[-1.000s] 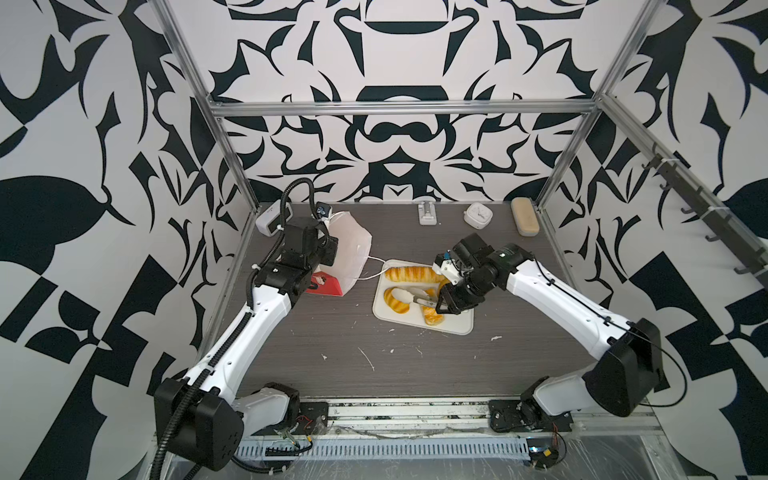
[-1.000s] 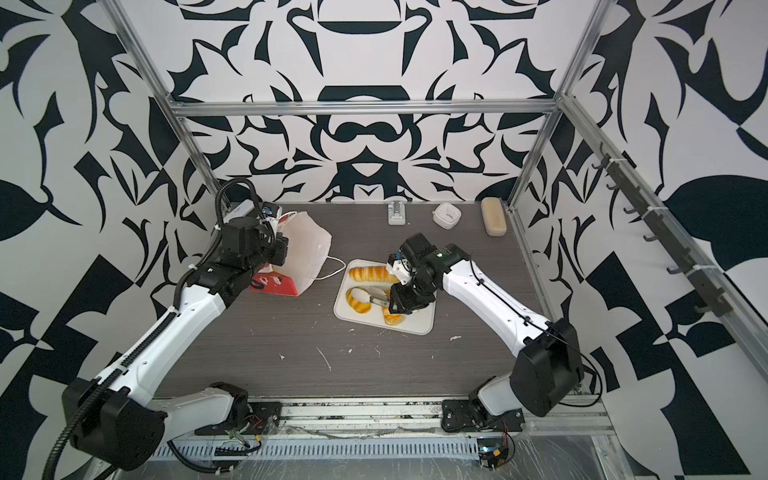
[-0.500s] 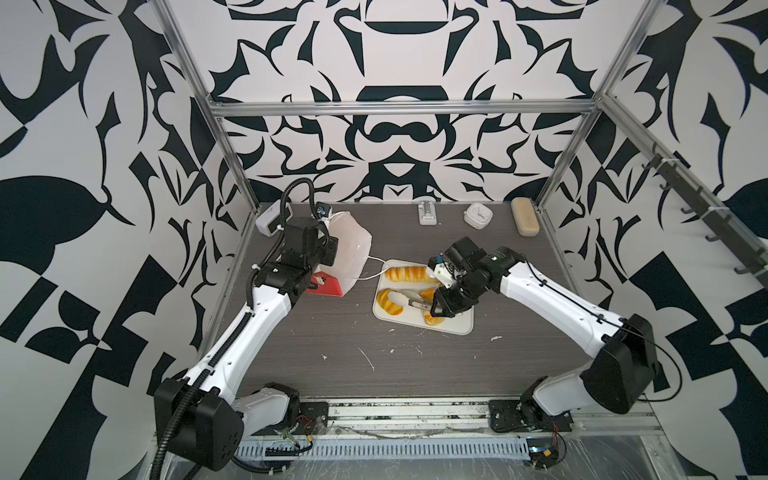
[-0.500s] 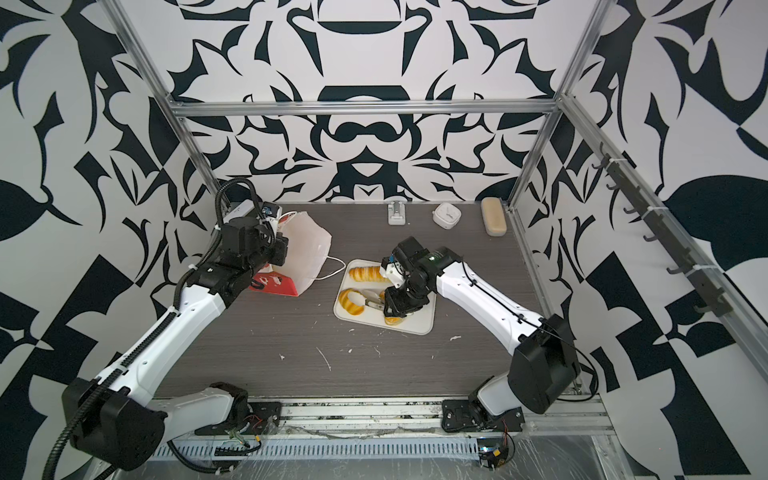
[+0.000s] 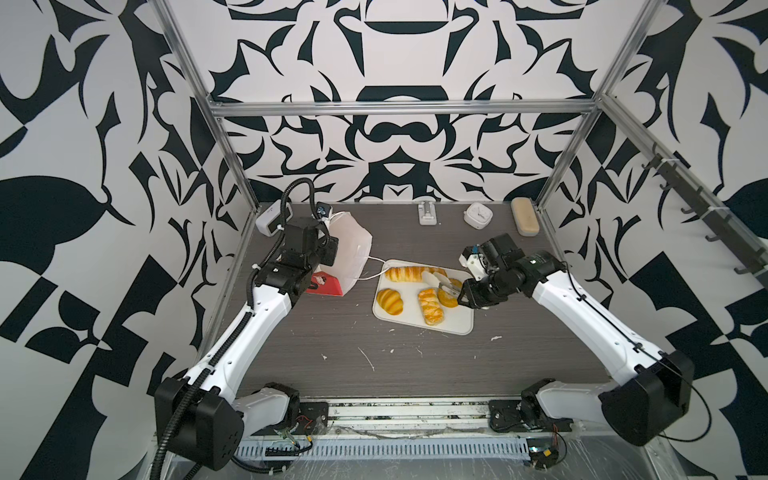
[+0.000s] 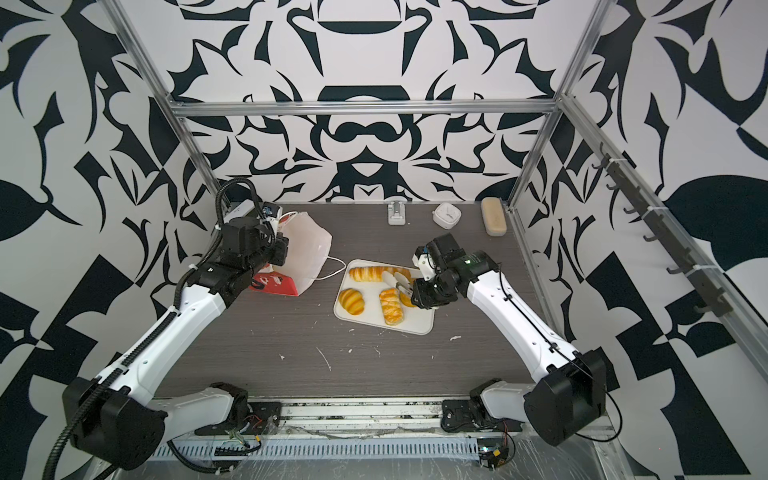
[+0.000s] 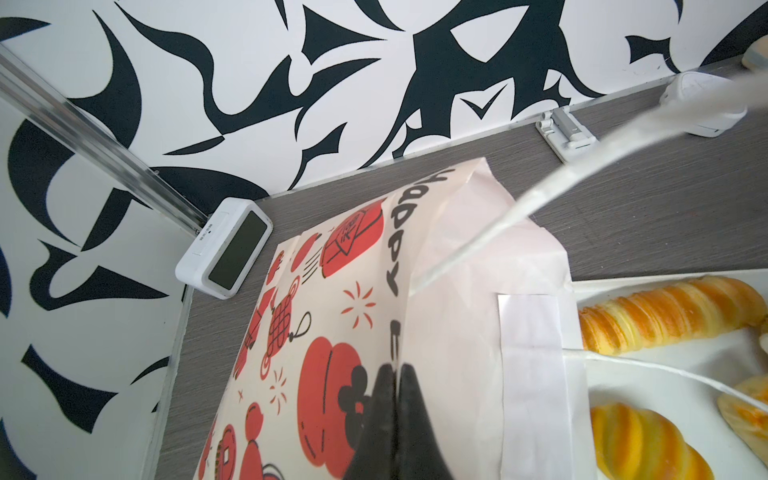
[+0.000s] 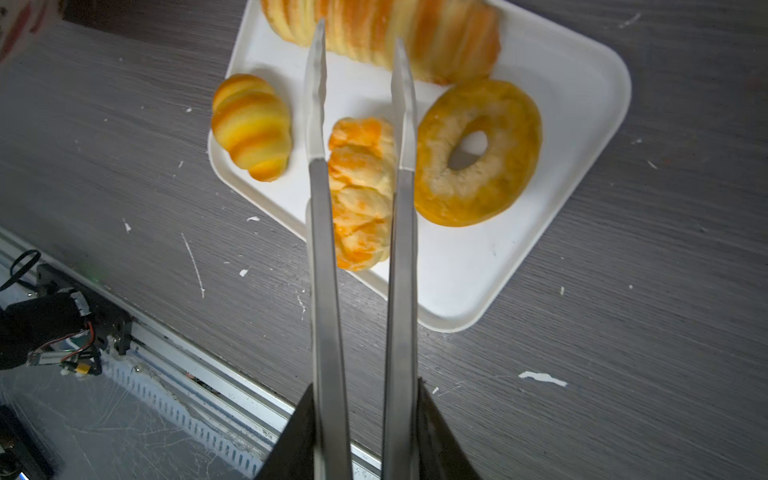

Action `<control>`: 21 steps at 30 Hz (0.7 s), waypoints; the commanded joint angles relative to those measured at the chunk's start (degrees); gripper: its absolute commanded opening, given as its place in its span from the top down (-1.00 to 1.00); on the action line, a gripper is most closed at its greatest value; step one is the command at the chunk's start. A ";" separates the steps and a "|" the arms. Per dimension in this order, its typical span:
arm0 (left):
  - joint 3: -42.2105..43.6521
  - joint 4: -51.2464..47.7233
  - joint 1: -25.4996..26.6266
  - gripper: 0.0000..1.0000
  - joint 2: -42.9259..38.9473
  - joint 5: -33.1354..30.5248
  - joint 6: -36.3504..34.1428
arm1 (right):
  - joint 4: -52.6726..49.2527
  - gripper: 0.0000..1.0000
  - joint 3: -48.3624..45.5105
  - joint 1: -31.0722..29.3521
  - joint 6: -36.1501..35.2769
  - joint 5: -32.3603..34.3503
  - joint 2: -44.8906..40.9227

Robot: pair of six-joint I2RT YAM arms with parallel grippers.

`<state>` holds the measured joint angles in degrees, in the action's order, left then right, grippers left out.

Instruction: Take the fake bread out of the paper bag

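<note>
Four pieces of the fake bread [image 6: 351, 300] are laid out on the white tray [image 5: 457, 323]. The long striped loaf [image 5: 409, 274] is set along the far edge and a croissant [image 5: 390, 301] at the near left. The twisted pastry [image 5: 431, 307] is in the middle, with the ring bagel [image 8: 503, 170] just beside it on the right. All are lying flat. What is inside the bag cannot be told.

The paper bag [image 5: 353, 249] is found just left of the tray, tipped so that its white inside and open mouth are turned toward the tray. Its printed side is pinched by the left gripper [image 7: 395, 370], whose black fingers are pressed together on the paper.

A pair of metal tongs [image 8: 322, 232] is clamped in the right gripper [image 8: 365, 386], the jaws being closed on the two arms. The tongs' tips are held apart and empty above the tray, near the loaf's right end and the bagel; contact with either cannot be told. In the right wrist view the twisted pastry is seen between the two arms, lower down.

The tray is set on a dark grey wood-grain table [image 5: 415, 374] flecked with white scraps. Along the back edge, well apart, are placed a white clock-like box [image 5: 269, 218] in the left corner, a small white stand [image 5: 427, 212], a small white square clock [image 5: 478, 215] and a beige oblong case [image 5: 525, 216].
</note>
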<state>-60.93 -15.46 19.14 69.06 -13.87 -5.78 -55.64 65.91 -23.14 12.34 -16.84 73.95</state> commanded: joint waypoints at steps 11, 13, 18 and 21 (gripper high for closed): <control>0.90 0.35 -0.15 1.00 0.64 0.43 0.77 | 2.85 0.32 -7.48 3.54 0.73 -4.38 -2.16; 0.84 0.35 -0.13 1.00 0.64 0.45 0.77 | 2.19 0.32 -8.14 4.25 0.58 -4.00 -3.00; 0.89 0.46 -0.13 1.00 0.84 0.56 0.77 | 0.84 0.32 -8.87 5.68 0.13 -2.88 -4.68; 0.87 0.45 -0.11 1.00 0.82 0.76 0.86 | 0.72 0.32 -8.71 6.24 0.21 -2.03 -5.05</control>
<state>-60.93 -15.49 19.14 69.52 -13.80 -5.78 -53.80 56.95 -17.56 12.49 -20.47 70.17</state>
